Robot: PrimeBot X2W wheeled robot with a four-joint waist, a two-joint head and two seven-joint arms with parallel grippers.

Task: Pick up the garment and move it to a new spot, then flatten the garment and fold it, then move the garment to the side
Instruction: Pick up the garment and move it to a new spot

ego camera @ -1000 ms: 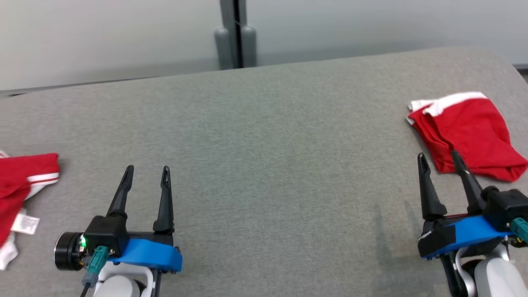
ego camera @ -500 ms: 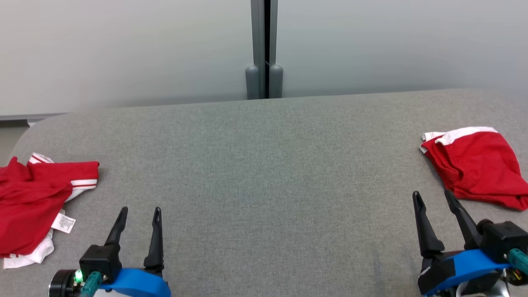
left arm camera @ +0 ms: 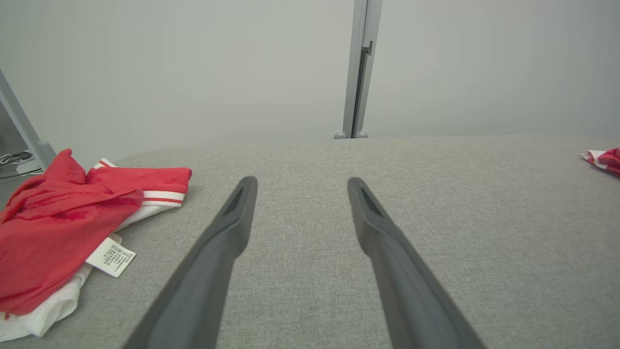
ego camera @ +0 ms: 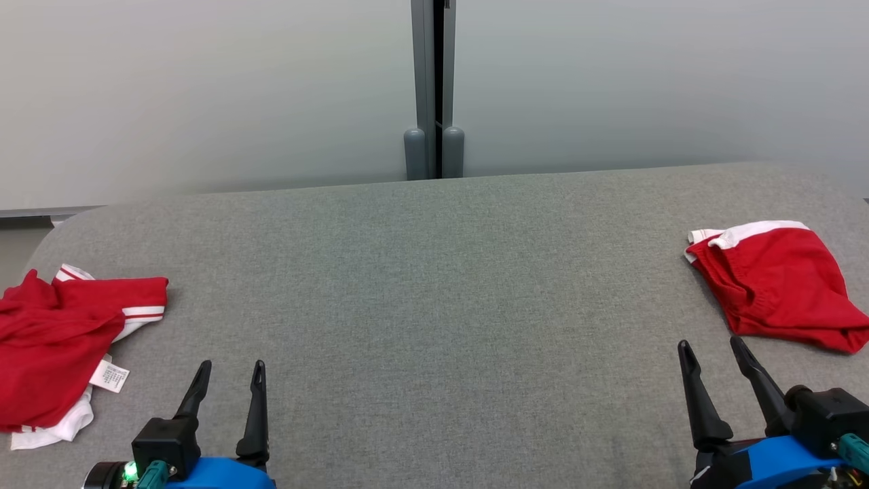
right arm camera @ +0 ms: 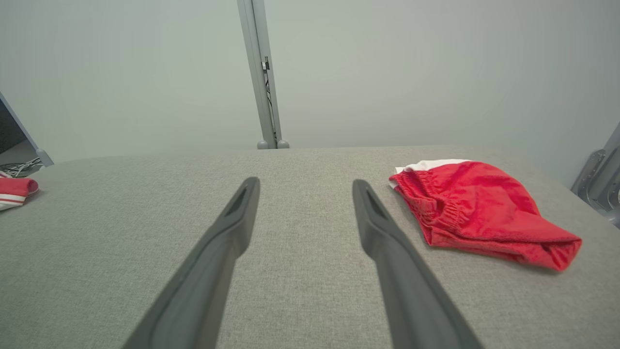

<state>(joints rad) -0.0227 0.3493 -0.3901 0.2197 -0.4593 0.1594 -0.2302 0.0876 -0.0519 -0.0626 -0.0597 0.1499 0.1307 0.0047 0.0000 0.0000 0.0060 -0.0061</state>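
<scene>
**Garment off to your left, both hands empty**

Crumpled garment (ego camera: 61,339), red with white trim, is lying at the left end of the desk (ego camera: 434,305), with its label (ego camera: 108,375) flopped out on the side facing the middle. Your left hand (ego camera: 232,365) is clearly the nearer one. The pile sits to its left and a bit ahead of the fingertips, not touching them. The pile's long axis runs diagonally, from the near-left corner up to the striped cuff that points toward the desk's middle. I'd guess that cuff end is the easiest bite.

Left hand is low over the desk, fingers spread with nothing between them, pointing straight across at the far wall. You'll need to swing it left before you go in. Right hand (ego camera: 709,341) is the same deal, spread and empty, aimed forward, with a neatly folded red piece (ego camera: 781,285) just ahead and to its right. That one looks finished to me, so the left pile is probably next.
</scene>
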